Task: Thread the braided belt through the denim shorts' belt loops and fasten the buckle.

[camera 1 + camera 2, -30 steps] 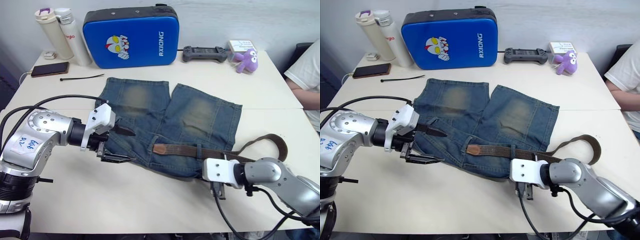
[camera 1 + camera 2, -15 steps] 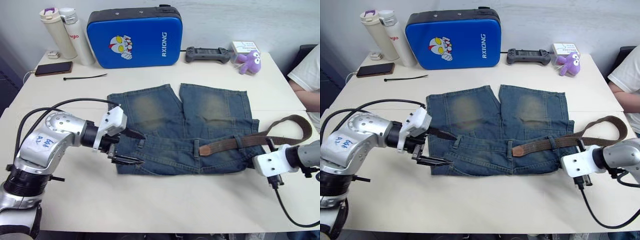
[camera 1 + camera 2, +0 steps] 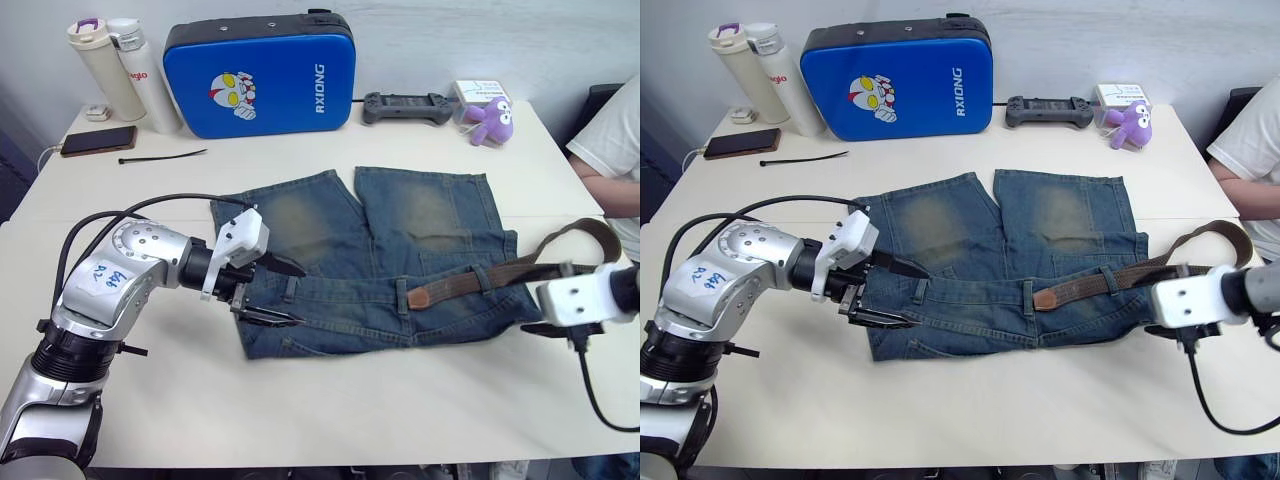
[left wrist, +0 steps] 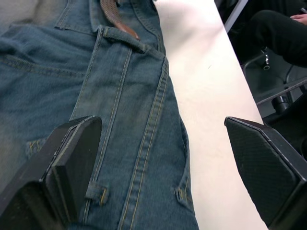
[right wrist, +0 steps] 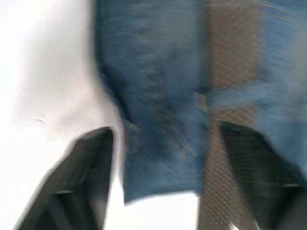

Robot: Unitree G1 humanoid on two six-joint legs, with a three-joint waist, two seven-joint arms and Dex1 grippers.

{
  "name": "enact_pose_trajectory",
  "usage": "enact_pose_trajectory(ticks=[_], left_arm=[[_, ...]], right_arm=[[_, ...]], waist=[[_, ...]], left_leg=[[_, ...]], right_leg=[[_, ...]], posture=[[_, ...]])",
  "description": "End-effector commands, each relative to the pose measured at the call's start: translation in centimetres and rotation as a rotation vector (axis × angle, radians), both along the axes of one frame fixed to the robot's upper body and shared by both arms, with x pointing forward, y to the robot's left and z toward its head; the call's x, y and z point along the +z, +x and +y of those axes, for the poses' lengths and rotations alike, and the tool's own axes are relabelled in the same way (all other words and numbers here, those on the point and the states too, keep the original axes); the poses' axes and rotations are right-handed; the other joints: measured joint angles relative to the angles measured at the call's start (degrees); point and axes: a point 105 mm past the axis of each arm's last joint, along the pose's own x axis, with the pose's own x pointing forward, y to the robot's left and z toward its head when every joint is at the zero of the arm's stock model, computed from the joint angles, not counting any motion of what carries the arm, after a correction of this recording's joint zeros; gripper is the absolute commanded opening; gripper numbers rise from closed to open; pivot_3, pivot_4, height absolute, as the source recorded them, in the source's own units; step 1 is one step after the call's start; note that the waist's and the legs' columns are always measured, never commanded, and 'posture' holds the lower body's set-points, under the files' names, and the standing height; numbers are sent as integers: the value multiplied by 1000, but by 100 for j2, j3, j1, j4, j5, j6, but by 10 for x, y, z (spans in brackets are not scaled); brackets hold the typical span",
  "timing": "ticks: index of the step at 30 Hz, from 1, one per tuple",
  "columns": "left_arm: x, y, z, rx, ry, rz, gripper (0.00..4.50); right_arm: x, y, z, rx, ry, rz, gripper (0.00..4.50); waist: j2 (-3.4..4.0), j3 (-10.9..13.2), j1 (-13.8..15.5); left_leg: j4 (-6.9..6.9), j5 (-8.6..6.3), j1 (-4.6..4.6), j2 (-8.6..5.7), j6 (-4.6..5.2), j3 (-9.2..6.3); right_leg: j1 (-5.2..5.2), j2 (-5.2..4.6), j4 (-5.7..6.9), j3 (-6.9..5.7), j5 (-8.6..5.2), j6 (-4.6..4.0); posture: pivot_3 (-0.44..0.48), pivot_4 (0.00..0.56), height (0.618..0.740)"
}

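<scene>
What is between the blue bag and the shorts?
Just bare table lies between the blue bag and the denim shorts, in the left eye view.

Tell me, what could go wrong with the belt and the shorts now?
The braided belt is only partway through the belt loops; a pull might slide its tan tip back out. The left gripper has open fingers over the denim shorts and might bunch the waistband. The belt's loose loop lies near the table edge and might slip off.

Looks like an office or lab test room: plain pale desk (image 3: 330,420) against a bare wall, phone (image 3: 99,139), game controller (image 3: 409,105), two drink flasks (image 3: 122,70), seated person (image 3: 610,150) alongside.
</scene>
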Motion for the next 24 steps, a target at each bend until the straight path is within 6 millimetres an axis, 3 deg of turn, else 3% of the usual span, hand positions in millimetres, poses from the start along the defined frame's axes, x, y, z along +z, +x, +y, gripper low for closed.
enact_pose_trajectory(ticks=[1,5,10,17,24], left_arm=[[5,1,-2,-13,-14,-27,4500],[2,2,-6,-15,-9,-26,4500],[12,14,-11,33,-61,-99,4500],[24,20,-14,73,-123,-162,4500],[22,19,-13,86,-115,-173,4500]], right_arm=[[33,0,13,-187,321,-25,4445],[29,-11,46,-341,743,74,4445],[-14,-30,75,-700,1224,443,4445],[-51,-23,72,-1105,1644,699,4445],[-53,4,68,-1199,1847,689,4445]], waist=[[0,0,3],[-1,0,12],[-3,-2,31],[-8,-4,14],[-7,-4,-48]], left_leg=[[0,0,0,1,0,-1],[-1,0,1,5,0,-8],[1,0,-1,4,-1,-7],[5,-1,-4,2,5,-2],[1,-1,1,3,5,3]], right_leg=[[3,1,1,-1,0,0],[11,2,1,-7,0,0],[10,-1,1,-6,1,1],[13,-1,-3,-5,4,7],[8,4,0,5,4,7]], posture=[[0,150,739],[0,150,739],[0,150,739],[0,150,739],[0,150,739]])
